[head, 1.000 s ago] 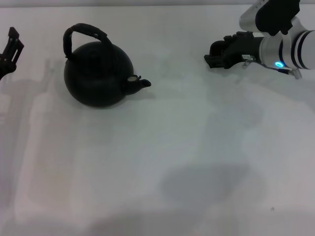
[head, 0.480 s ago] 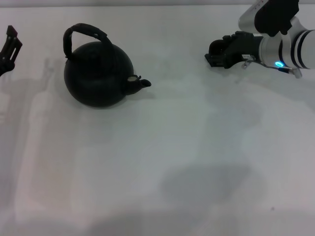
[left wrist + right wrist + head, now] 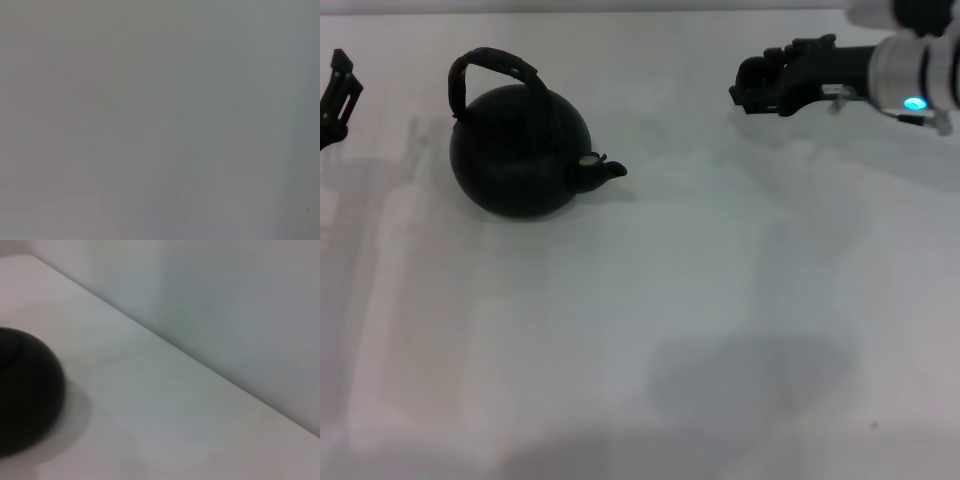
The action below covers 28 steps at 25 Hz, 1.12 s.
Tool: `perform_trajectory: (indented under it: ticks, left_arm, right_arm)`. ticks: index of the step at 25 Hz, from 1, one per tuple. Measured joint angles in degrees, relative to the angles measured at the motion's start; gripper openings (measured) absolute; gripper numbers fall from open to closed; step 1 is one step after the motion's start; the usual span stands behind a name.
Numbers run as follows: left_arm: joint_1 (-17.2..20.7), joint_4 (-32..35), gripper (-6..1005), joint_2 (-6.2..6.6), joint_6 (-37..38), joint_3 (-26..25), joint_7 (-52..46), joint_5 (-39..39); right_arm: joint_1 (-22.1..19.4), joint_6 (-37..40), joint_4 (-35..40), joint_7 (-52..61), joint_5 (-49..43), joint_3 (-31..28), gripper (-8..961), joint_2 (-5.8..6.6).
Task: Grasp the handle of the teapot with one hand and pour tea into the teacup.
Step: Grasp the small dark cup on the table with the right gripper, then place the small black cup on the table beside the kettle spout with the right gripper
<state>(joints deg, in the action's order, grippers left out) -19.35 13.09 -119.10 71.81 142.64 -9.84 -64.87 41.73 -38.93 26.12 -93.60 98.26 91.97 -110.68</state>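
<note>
The teapot (image 3: pixel 520 150), round and matte black, stands on the white table (image 3: pixel 650 300) at the far left. Its short spout (image 3: pixel 603 170) points right and its arched, wrapped handle (image 3: pixel 490 65) rises over the top. My right gripper (image 3: pixel 738 92) hovers at the far right of the table, pointing left toward the teapot and well apart from it. My left gripper (image 3: pixel 338 85) shows only at the left edge, left of the teapot. The teacup is out of view. A round black shape (image 3: pixel 27 390) fills a corner of the right wrist view; I cannot tell what it is.
The table's far edge meets a pale wall (image 3: pixel 225 300) close behind the teapot and the right gripper. A wide stretch of white tabletop lies between the teapot and my right arm (image 3: pixel 910 75). The left wrist view is plain grey.
My right gripper has risen a little, and the arm has levelled out. The teapot has not moved; the left gripper has barely shifted.
</note>
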Motion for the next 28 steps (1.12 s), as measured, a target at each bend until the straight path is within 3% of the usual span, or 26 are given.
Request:
perform_trajectory:
  ticks: [4, 7, 10, 13, 17, 28]
  left_arm:
    - [0.0, 0.0, 887, 0.01, 0.0, 0.0, 0.0, 0.0]
    - [0.1, 0.0, 887, 0.01, 0.0, 0.0, 0.0, 0.0]
    - [0.1, 0.0, 887, 0.00, 0.0, 0.0, 0.0, 0.0]
    - [0.1, 0.0, 887, 0.00, 0.0, 0.0, 0.0, 0.0]
    - [-0.2, 0.0, 887, 0.08, 0.0, -0.1, 0.0, 0.0]
    - [-2.0, -0.9, 887, 0.10, -0.5, 0.0, 0.0, -0.1]
  right_arm:
    - [-3.6, -7.5, 5.0, 0.0, -1.5, -1.2, 742, 2.45]
    - [-7.4, -12.0, 9.4, 0.0, -4.8, -4.4, 744, 2.59]
    - [-12.0, -16.4, 15.2, 0.0, -9.9, -8.6, 746, 1.02]
    - [-15.8, -20.2, 21.8, 0.6, -16.8, -11.4, 749, -1.53]
    - [-17.4, -22.7, 27.1, 5.3, -24.7, -10.4, 752, -4.23]
    - [-14.1, -17.6, 27.1, 7.4, -25.6, 3.3, 760, -4.85]
